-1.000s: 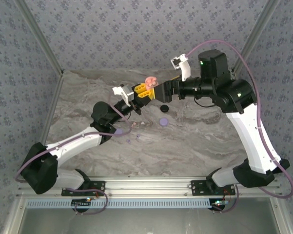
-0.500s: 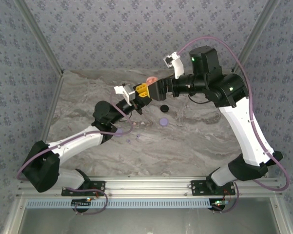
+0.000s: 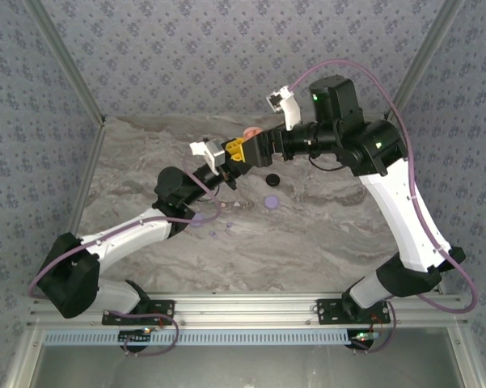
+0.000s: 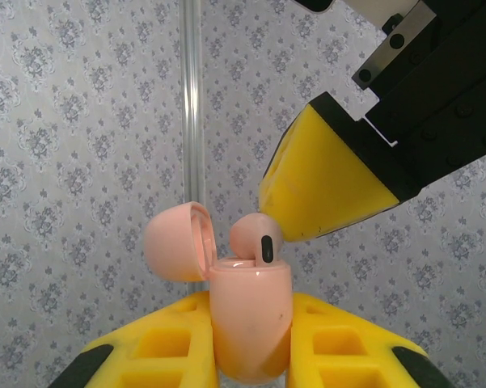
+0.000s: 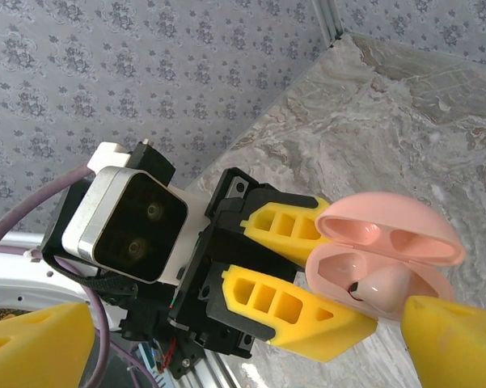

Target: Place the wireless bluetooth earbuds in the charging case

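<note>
The pink charging case (image 4: 251, 311) stands upright with its lid (image 4: 178, 241) swung open to the left. My left gripper (image 4: 251, 331) is shut on the case body, one yellow finger (image 4: 145, 347) on each side. One pink earbud (image 4: 259, 238) sits part way down in a slot of the case. A yellow finger (image 4: 323, 182) of my right gripper (image 3: 253, 149) rests against the earbud from above right. In the right wrist view the case (image 5: 340, 263) and earbud (image 5: 388, 287) lie beside the right finger (image 5: 457, 339); the other finger (image 5: 32, 339) is far off, so this gripper is open.
On the marble table (image 3: 331, 234) lie a black disc (image 3: 272, 179), a lilac disc (image 3: 269, 200) and two tiny lilac buds (image 3: 213, 234) near the left forearm. Patterned walls close in the back and sides. The left wrist camera (image 5: 133, 222) faces the right gripper.
The right arm has swung left and brought its gripper against the held case. The left gripper with the case has shifted only slightly.
</note>
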### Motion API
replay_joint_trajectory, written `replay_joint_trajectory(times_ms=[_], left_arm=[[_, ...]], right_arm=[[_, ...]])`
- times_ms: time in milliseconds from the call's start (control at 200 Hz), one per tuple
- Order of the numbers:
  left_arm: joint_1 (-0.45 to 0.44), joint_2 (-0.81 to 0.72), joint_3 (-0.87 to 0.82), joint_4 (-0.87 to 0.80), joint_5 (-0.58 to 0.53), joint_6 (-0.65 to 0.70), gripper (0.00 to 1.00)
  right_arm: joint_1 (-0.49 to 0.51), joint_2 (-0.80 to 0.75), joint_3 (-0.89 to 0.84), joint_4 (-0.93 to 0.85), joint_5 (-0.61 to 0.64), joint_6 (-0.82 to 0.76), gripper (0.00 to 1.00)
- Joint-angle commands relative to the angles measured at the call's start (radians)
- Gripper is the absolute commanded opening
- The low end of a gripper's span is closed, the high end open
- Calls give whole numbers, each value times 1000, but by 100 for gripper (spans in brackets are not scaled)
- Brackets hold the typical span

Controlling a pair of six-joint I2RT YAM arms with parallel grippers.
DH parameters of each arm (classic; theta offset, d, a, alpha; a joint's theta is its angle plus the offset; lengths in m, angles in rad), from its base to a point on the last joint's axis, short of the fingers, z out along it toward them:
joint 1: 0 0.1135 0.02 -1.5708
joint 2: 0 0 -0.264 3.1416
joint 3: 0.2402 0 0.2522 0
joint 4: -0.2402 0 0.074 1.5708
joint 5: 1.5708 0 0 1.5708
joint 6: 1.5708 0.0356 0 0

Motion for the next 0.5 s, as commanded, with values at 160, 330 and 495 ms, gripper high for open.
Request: replay_joint_trajectory(times_ms=[160, 330, 495], left_arm=[[-9, 5, 44, 60, 24, -17, 0], [-9, 4, 44, 58, 24, -17, 0], [-9, 4, 44, 58, 27, -17, 0]], right_arm=[[12, 22, 36, -9, -7, -16, 100], [15, 27, 37, -6, -7, -19, 100], [19, 33, 37, 5, -15, -21, 100]])
